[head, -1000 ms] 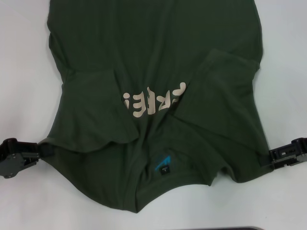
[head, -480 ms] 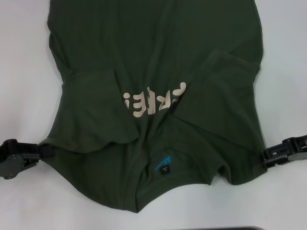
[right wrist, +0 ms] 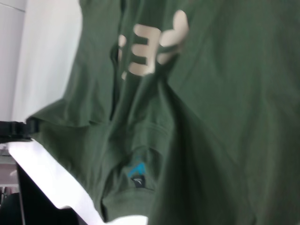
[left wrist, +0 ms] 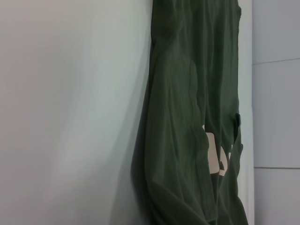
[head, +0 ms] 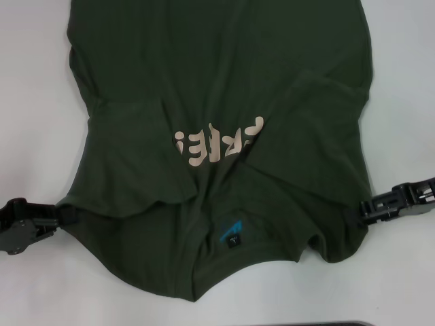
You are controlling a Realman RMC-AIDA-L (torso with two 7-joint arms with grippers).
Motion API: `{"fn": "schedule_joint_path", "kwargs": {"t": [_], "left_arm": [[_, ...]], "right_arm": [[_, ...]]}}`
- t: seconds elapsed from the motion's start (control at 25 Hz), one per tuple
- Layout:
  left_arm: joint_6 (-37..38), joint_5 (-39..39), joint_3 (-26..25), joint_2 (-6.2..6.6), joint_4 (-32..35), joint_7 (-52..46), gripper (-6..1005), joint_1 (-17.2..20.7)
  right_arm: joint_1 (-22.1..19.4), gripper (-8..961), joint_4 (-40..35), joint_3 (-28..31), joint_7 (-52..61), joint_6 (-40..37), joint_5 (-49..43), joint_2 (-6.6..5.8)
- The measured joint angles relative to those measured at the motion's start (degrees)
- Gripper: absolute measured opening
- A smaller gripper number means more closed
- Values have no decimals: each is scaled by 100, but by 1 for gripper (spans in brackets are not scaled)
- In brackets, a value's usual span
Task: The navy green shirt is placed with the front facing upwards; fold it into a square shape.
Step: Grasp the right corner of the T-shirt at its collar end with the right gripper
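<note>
The navy green shirt (head: 217, 81) lies front up on the white table (head: 34, 102), collar toward me, with both sleeves folded inward over the chest. Its beige lettering (head: 217, 144) and blue neck label (head: 231, 233) show. My left gripper (head: 62, 216) is at the shirt's left shoulder edge, shut on the puckered cloth there. At the right shoulder edge my right gripper (head: 359, 213) reaches just over the fabric. The left wrist view shows only the shirt (left wrist: 187, 117) along the table. The right wrist view looks across the shirt (right wrist: 225, 93) to the left gripper (right wrist: 28, 127).
White tabletop lies bare on both sides of the shirt. A dark edge (head: 306, 324) runs along the table's near side. The shirt's far hem runs out of the head view at the back.
My right gripper has slid left, pushing the shirt's right shoulder edge inward. The left gripper has stayed where it was.
</note>
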Motion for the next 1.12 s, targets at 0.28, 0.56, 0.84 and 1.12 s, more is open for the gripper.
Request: {"fn": "schedule_joint_path", "kwargs": {"t": [0.28,0.56,0.84,1.12], "left_arm": [[0,1,-8,-11,6,12,32,-2],[0,-1,-19,-13,7,22,32,-2],[0,11,-27,-13,0,23,31,25],[0,8,-26,-19,-11,19,31,31]], "right_arm": [[-14,775,3,0,-106,-21,412,0],[6,774,145,-132,-40,147,382,-14],[-86,774,110,-203,129,28,382,-197],[-177,775,69,-207,253,30,383,-321]]}}
